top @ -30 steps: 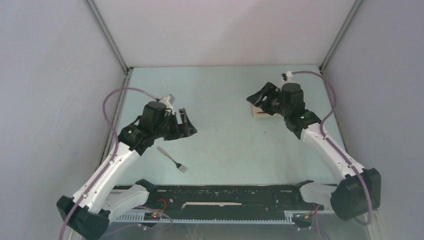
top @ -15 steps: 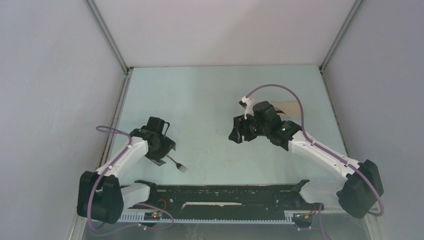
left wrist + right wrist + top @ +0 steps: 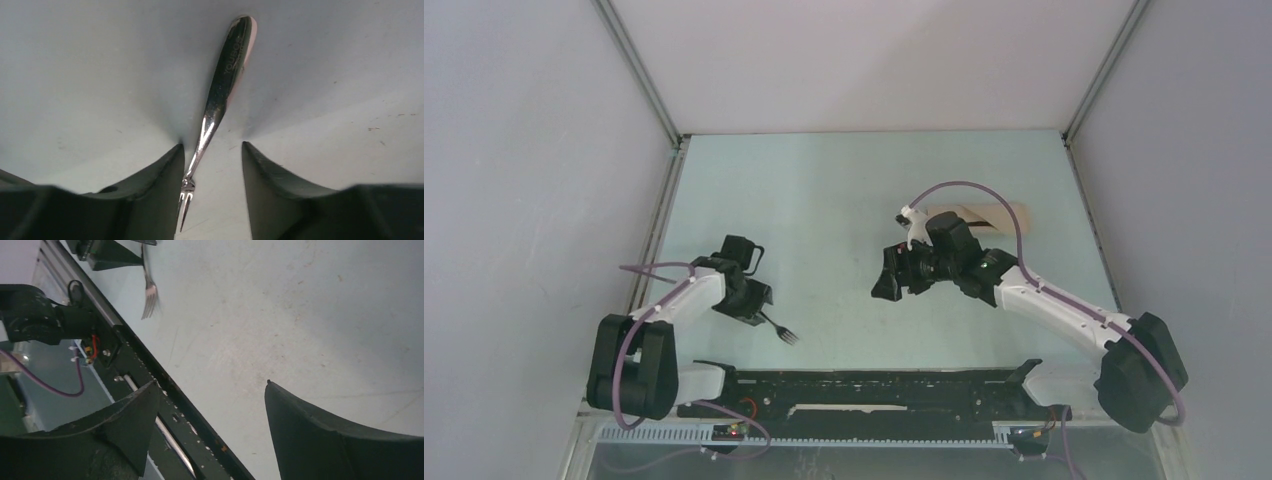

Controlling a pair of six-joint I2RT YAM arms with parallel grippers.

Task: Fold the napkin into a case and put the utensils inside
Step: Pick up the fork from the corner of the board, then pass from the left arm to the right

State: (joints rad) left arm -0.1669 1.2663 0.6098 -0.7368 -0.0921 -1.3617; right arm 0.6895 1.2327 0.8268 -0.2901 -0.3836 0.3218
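One of the utensils, a slim metal fork point(image 3: 776, 326), lies on the table at the front left, tines toward the near edge. My left gripper point(image 3: 752, 300) is down over its handle. In the left wrist view the fork point(image 3: 225, 80) runs between the open fingers, its neck against the left finger point(image 3: 160, 185), with a gap to the other finger; gripper point(image 3: 212, 145). The napkin point(image 3: 996, 216), folded into a tan strip, lies at the back right, partly hidden by my right arm. My right gripper point(image 3: 886, 280) hovers mid-table, open and empty, gripper point(image 3: 213, 382).
A black rail point(image 3: 874, 385) runs along the near edge, in front of the arm bases. Grey walls close the table on the left, back and right. The right wrist view shows the fork's tines point(image 3: 149, 297) and the rail point(image 3: 165, 385).
My left gripper dropped to the table over the fork's handle and its jaws narrowed. My right gripper left the napkin, swung toward the table's middle and opened wider.
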